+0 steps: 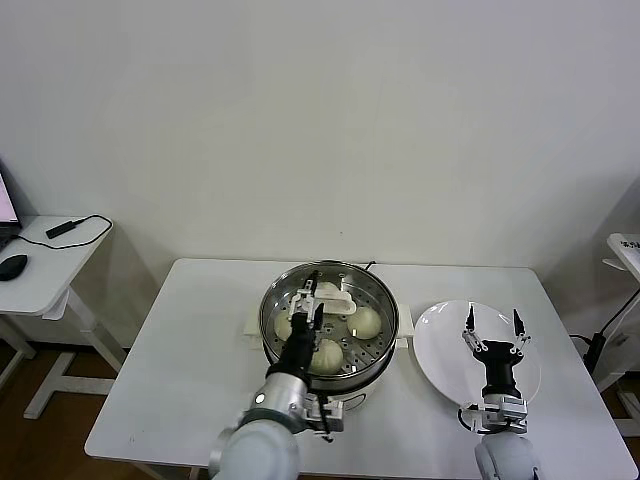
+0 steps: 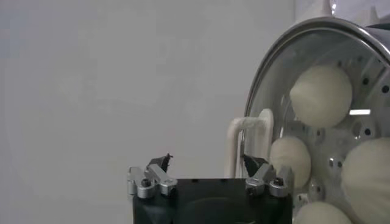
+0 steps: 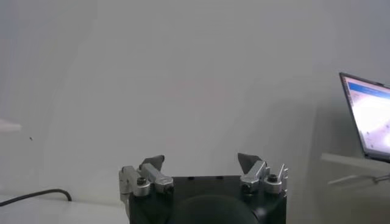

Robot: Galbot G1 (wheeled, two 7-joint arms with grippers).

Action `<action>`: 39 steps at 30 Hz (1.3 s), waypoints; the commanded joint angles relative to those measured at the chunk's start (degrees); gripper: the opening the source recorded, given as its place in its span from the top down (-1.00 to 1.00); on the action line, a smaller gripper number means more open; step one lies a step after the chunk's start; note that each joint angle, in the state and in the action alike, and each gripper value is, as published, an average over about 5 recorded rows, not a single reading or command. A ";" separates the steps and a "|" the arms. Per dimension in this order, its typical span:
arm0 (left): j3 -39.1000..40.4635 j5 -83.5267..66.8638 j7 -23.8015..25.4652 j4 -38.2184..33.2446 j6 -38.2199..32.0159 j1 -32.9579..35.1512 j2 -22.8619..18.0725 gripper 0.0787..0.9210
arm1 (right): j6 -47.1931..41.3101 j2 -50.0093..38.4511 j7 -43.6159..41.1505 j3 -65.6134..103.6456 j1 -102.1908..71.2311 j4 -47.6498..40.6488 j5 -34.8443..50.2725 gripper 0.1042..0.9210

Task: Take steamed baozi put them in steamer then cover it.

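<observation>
The steamer stands mid-table with the glass cover lying on it, its cream handle on top. Four steamed baozi show through the glass in the head view, several in the left wrist view. My left gripper hovers over the cover next to the handle, open and holding nothing. To the right, my right gripper stands open and empty above the white plate.
A bare white plate lies right of the steamer. A side table with a mouse and cable stands at the far left. A laptop appears in the right wrist view.
</observation>
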 commanded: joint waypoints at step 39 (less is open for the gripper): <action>-37.49 -86.30 -20.48 27.38 -51.96 7.74 1.79 -0.77 | -3.15 -2.65 -11.91 0.89 -7.23 4.90 18.30 -0.76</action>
